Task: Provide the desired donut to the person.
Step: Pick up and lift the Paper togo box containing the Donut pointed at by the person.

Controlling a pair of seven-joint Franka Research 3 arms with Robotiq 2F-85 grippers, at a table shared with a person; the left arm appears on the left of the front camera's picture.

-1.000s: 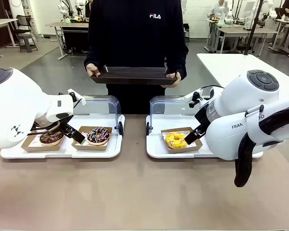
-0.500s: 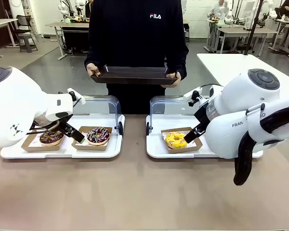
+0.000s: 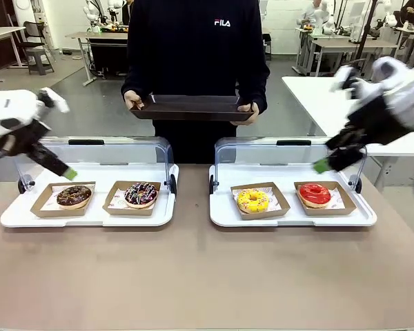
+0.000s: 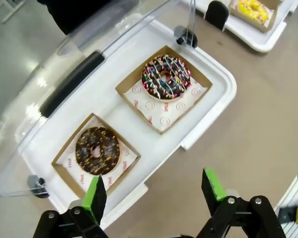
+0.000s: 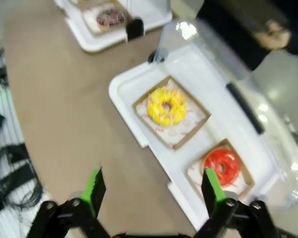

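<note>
The person [image 3: 193,48] stands at the far side holding a dark tray [image 3: 192,108] in both hands. Four donuts lie in cardboard boxes: a chocolate donut [image 3: 74,196] [image 4: 97,150], a sprinkled chocolate donut [image 3: 141,194] [image 4: 166,77], a yellow donut [image 3: 252,200] [image 5: 166,105] and a red donut [image 3: 314,194] [image 5: 222,166]. Nothing marks one as the desired donut. My left gripper [image 3: 62,169] [image 4: 154,188] hangs open above the left edge of the left tray, holding nothing. High over the right tray, my right gripper [image 3: 324,164] [image 5: 153,186] is open too and holds nothing.
Two white trays, the left tray [image 3: 90,217] and the right tray [image 3: 290,219], each have a clear lid [image 3: 134,148] standing open at the back. Brown table [image 3: 193,276] stretches bare in front of them. Cables [image 5: 12,173] lie off the table's edge.
Both arms have lifted and drawn back outward from the donuts. The right arm no longer hides the red donut. Both grippers stayed open.
</note>
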